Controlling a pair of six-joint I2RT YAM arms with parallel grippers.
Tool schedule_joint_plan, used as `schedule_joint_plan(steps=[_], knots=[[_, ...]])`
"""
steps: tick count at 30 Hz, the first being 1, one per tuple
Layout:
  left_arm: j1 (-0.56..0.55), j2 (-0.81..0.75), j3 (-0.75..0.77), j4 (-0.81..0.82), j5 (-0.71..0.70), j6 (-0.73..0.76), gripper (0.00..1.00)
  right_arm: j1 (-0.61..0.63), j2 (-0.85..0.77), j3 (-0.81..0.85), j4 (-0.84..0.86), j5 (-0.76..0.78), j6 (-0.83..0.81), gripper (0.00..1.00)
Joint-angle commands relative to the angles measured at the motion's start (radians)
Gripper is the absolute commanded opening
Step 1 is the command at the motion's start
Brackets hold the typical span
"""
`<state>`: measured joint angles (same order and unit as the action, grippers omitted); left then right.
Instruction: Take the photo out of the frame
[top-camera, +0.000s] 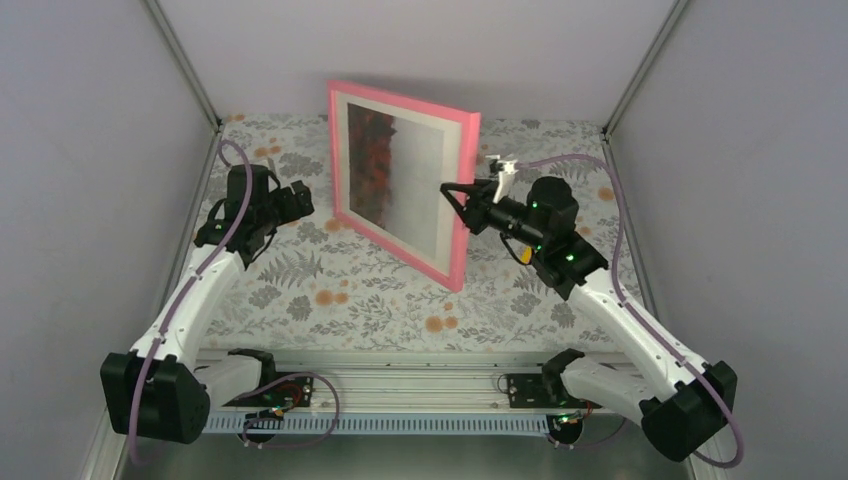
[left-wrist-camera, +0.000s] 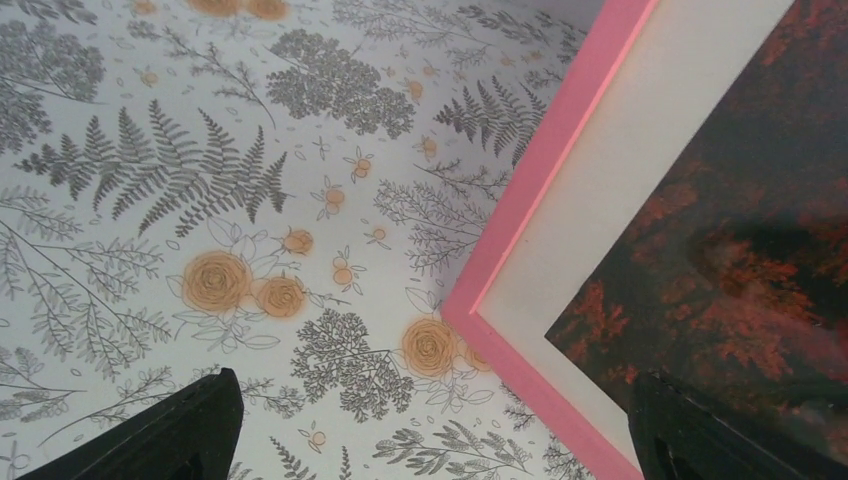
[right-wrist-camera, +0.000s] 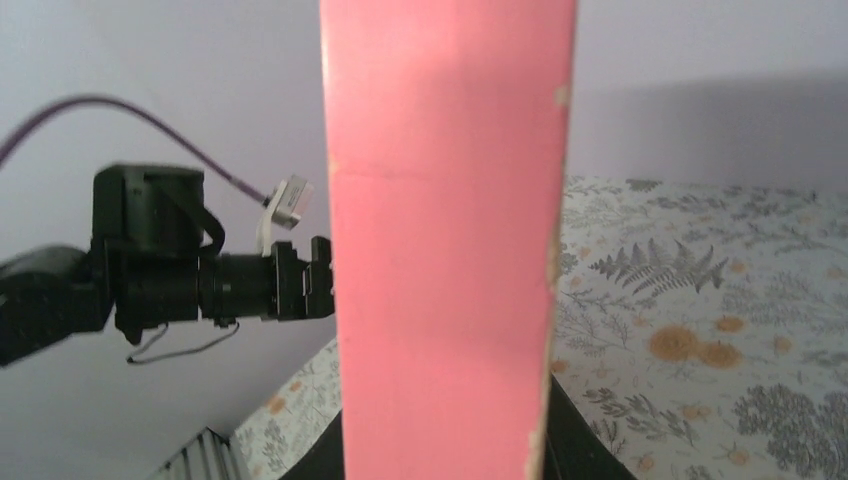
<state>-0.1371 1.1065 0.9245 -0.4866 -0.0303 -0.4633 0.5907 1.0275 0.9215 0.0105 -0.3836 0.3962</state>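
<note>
While the thin bright pink rectangular picture frame (top-camera: 455, 262) is held tilted over the table in the overhead view, the black two-finger right gripper (top-camera: 455, 192) pinches its right-hand upright rail. The frame holds the photo (top-camera: 395, 180), a glossy print of dark red trees fading into misty grey, bordered by a white margin and turned on its side. Just off the frame's left rail, the black left gripper (top-camera: 300, 198) hangs apart from it. Below them lies a matte tablecloth (top-camera: 330, 290) printed with grey ferns and orange roses; I cannot tell whether the lower rail rests on it.

From the left wrist, two blunt black fingertips (left-wrist-camera: 190, 430) sit at opposite bottom corners of the view, spread wide with nothing between them. One square corner of the frame juts in over the cloth, with the smooth white margin and mottled red foliage inside it.

From the right wrist, the frame's flat outer side fills the middle as a plain pink band, chipped pale along one edge. Dark fingers (right-wrist-camera: 575, 440) flank it at the bottom, closed onto the frame. Beyond stand the left arm (right-wrist-camera: 150, 270) and a smooth grey wall (right-wrist-camera: 700, 60).
</note>
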Motion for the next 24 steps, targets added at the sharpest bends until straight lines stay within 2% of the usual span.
schedule_joint_plan(steps=[1, 4, 8, 17, 24], knots=[[0.032, 0.027, -0.030, 0.066, 0.084, 0.004, 0.97, -0.134, 0.000, -0.031, 0.222, -0.292, 0.197, 0.04], [0.082, 0.068, -0.050, 0.088, 0.148, 0.013, 0.97, -0.213, 0.048, -0.063, 0.284, -0.437, 0.271, 0.04], [0.107, 0.129, -0.063, 0.115, 0.183, 0.021, 0.97, -0.268, 0.095, -0.094, 0.309, -0.523, 0.316, 0.04], [0.120, 0.235, -0.041, 0.104, 0.154, 0.039, 0.97, -0.389, 0.190, -0.191, 0.316, -0.556, 0.394, 0.04], [0.119, 0.305, -0.035, 0.101, 0.154, 0.057, 0.95, -0.465, 0.328, -0.269, 0.351, -0.577, 0.379, 0.04]])
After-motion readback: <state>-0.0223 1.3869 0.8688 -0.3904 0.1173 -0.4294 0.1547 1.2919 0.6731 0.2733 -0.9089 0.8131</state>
